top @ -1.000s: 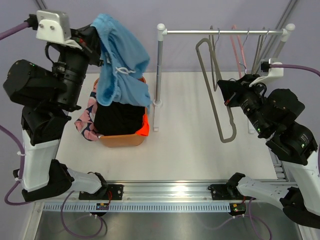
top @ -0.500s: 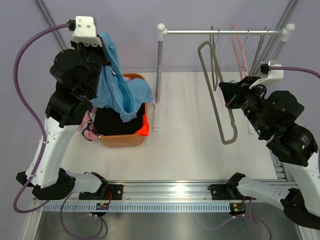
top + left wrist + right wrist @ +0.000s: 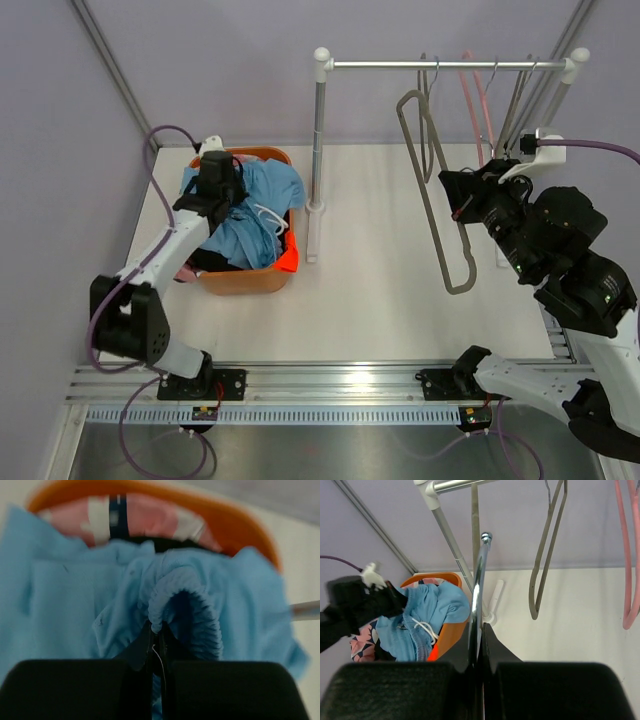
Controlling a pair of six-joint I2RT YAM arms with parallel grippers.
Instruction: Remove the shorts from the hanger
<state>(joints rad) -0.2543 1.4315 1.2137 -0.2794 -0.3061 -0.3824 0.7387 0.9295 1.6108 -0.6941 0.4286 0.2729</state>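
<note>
The light blue shorts (image 3: 255, 215) with a white drawstring lie bunched on top of the orange basket (image 3: 245, 281). My left gripper (image 3: 215, 187) reaches down into the basket and is shut on their gathered waistband (image 3: 185, 597), fingertips pinched together (image 3: 157, 630). Under them lie black shorts (image 3: 215, 262), pink patterned shorts (image 3: 150, 520) and bright orange shorts (image 3: 290, 258). My right gripper (image 3: 458, 205) is at the right, under the rail, shut on a thin chrome hanger bar (image 3: 479, 580) that runs up between its fingers (image 3: 480, 625).
A clothes rail (image 3: 450, 65) on a white post (image 3: 318, 140) stands on the table. A large grey hanger (image 3: 440, 230) is held in my right gripper; a pink hanger (image 3: 475, 95) and other hangers hang from the rail. The basket sits just left of the post's foot.
My left arm has swung down from high above the basket, carrying the light blue shorts into it. They now lie in the basket. The right arm has held still.
</note>
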